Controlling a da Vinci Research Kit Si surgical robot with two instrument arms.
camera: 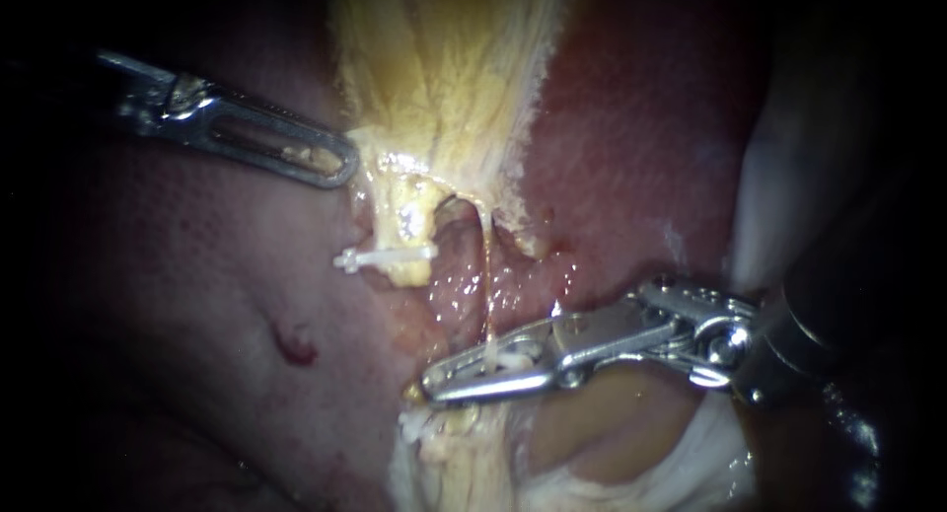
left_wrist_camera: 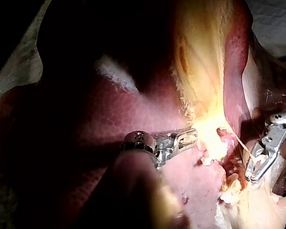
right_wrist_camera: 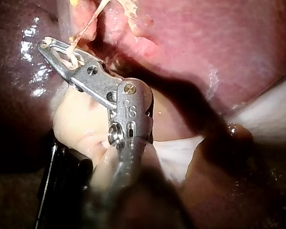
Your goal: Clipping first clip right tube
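The left instrument [camera: 340, 166] comes in from the far left. Its slotted tip lies just at the left edge of the pale yellow tissue [camera: 444, 78] that hangs down the middle of the scene. Its claw shows as one flat outline with a fleck of yellow in the slot; I cannot tell whether it is together or clamped on that tissue. Under it and nearer spreads the liver [camera: 178, 305], pale pinkish-mauve, with one small red spot [camera: 294, 346] on it.

At the lower end of the yellow tissue two tubes can be counted. The left tube [camera: 406, 221] is a short, thick yellow stump. One white clip [camera: 390, 257] sits across it, with its end sticking out to the left. Just to its right, the right tube [camera: 487, 275] is a thin pale strand. It arches off the yellow tissue and runs straight down towards the near side, into the claw of the right instrument [camera: 432, 384].

That instrument enters from the right, its shaft dark at the edge of the scene. Its claw is nearly together, with the tips almost meeting on the left. It is clamped on a second white clip [camera: 505, 359], and the right tube passes between the two halves at that clip. The right wrist view shows the same: the strand threading through the narrow claw.

In all there are two instruments, two tubes and two clips that can be made out clearly.
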